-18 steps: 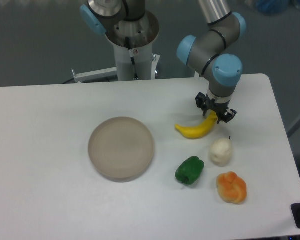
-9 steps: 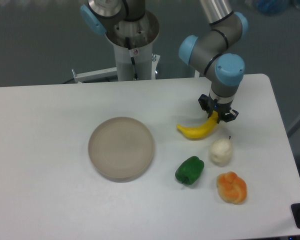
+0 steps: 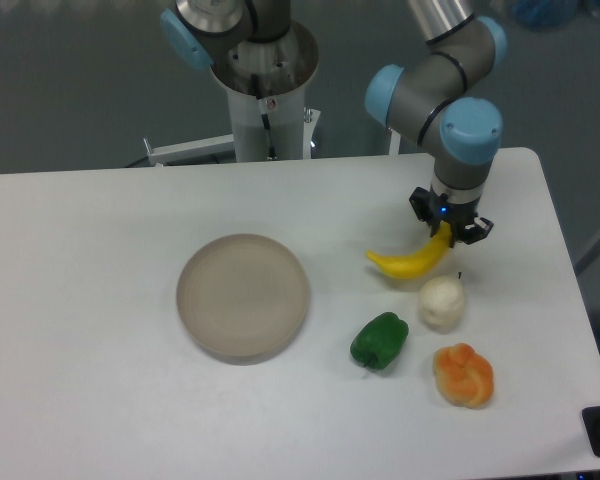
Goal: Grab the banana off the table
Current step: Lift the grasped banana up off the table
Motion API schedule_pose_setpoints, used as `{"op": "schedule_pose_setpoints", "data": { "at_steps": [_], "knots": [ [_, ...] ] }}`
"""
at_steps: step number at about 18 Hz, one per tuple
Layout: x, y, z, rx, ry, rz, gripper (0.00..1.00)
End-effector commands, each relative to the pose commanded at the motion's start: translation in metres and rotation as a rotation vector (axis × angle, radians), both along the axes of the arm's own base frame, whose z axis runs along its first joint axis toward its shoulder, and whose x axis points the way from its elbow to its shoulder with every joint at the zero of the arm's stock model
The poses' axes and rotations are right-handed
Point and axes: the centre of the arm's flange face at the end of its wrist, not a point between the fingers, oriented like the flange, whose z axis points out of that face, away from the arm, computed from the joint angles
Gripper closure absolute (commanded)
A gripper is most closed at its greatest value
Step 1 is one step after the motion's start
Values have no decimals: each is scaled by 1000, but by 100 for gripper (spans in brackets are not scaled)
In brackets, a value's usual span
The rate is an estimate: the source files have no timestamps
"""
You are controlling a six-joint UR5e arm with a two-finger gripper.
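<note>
The bright-yellow banana (image 3: 410,263) hangs by its right end from my gripper (image 3: 449,232), which is shut on that tip. Its left end points left, close over the white table (image 3: 100,300); whether it still touches the tabletop I cannot tell. The gripper stands at the table's right side, just above the whitish round item.
A round beige plate (image 3: 242,296) lies left of centre. A whitish round item (image 3: 441,303) sits directly below the banana, a green pepper (image 3: 379,341) lower left of it, and a lumpy orange item (image 3: 464,375) near the front right. The arm's base column (image 3: 267,95) rises at the back.
The gripper closed on the banana's right end and shifted right and slightly up, dragging the banana with it by about twenty pixels.
</note>
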Motion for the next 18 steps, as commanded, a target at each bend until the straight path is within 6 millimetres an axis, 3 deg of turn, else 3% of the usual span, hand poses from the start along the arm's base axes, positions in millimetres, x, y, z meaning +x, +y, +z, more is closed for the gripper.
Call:
{"op": "schedule_pose_setpoints", "data": {
  "at_steps": [2,7,12,18],
  "knots": [
    [-9,12,33,22,29,-7,69],
    [-22,37,73,64,76,-28,69],
    [-21,72,78,82,94,-62,69],
    [-26,81,80,97,101,-70,69]
  ]
}}
